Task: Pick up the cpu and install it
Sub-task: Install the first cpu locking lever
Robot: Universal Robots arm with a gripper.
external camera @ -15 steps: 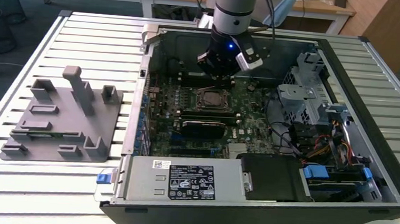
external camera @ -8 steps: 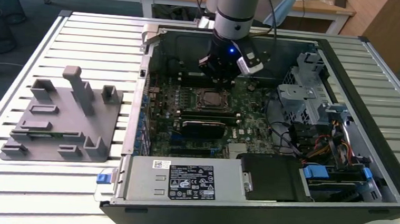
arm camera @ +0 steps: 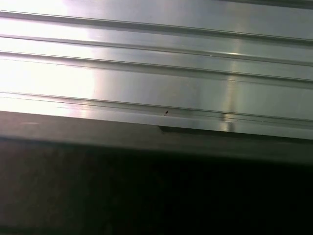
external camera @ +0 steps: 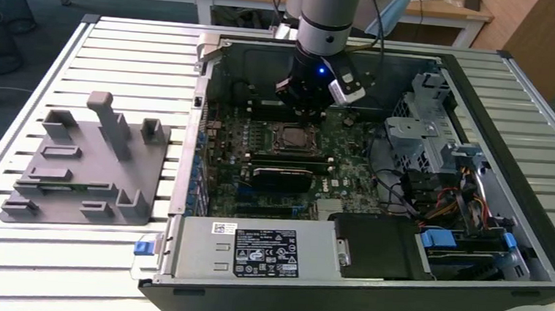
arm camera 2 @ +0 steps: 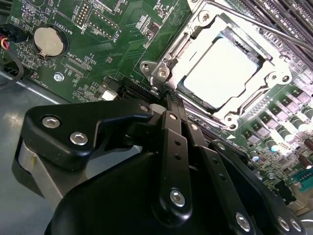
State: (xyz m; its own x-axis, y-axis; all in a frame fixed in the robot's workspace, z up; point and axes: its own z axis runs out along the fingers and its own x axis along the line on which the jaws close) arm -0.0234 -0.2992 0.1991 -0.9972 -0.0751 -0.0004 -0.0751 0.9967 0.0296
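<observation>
Arm (external camera: 324, 16) coming down from the upper centre of the exterior view, straight into the open computer case (external camera: 516, 91), and the gripper (external camera: 305, 113) hangs just above the socket (external camera: 293, 137) on the green motherboard (external camera: 355, 168). Room is tight here: case walls all round, a metal drive cage (external camera: 426, 129) and cable bundle on the exterior view's right, the silver-grey power supply (external camera: 251, 250) along the lower edge. Out on the exterior view's left, close beside the case, the grey tray (external camera: 86, 168) with its upright posts sits on the slatted aluminium table (external camera: 118, 56).

Second wrist view now, and there's the cpu (arm camera 2: 222, 71), pale silver top, lying flat inside the socket frame (arm camera 2: 161, 68) at upper right of the frame, metal bracket edges all around it. The gripper (arm camera 2: 170, 95) has its black fingers (arm camera 2: 173, 142) pinched together, tips meeting with nothing between them, right at the near corner of the frame, clear of the chip. A coin cell (arm camera 2: 49, 40) sits at upper left.

First wrist view: ribbed aluminium slats (arm camera: 156, 73) across the upper half, and a dark edge (arm camera: 156, 147) below them.
</observation>
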